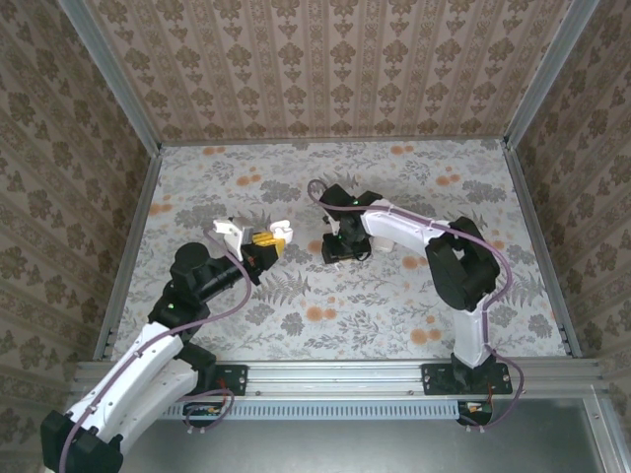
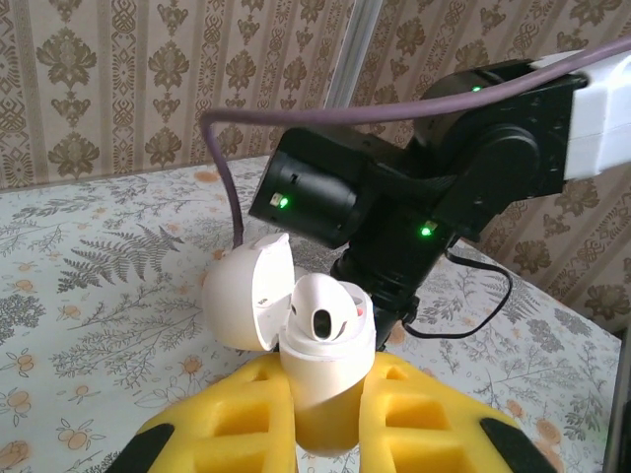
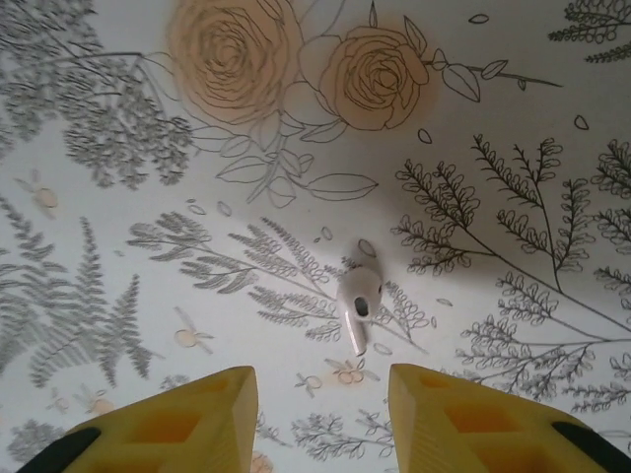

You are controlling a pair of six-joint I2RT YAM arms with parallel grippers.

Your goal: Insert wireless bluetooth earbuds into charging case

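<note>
The white charging case [image 2: 330, 379] stands upright between the yellow pads [image 2: 227, 419] of my left gripper [image 2: 330, 370], which is shut on it. Its lid [image 2: 242, 296] hangs open to the left. One white earbud [image 2: 320, 307] sits in the case's top. From above, the left gripper [image 1: 264, 244] holds the case [image 1: 280, 233] left of the table's middle. A second earbud [image 3: 358, 299] lies on the floral tablecloth, stem toward the camera. My right gripper [image 3: 320, 389] hovers open just above it, touching nothing. In the top view the right gripper [image 1: 345, 246] points down mid-table.
The right arm's black wrist [image 2: 394, 197] and its purple cable [image 2: 237, 148] loom just behind the held case. Metal rails and patterned walls [image 1: 325, 59] fence the floral table [image 1: 345, 315] on three sides.
</note>
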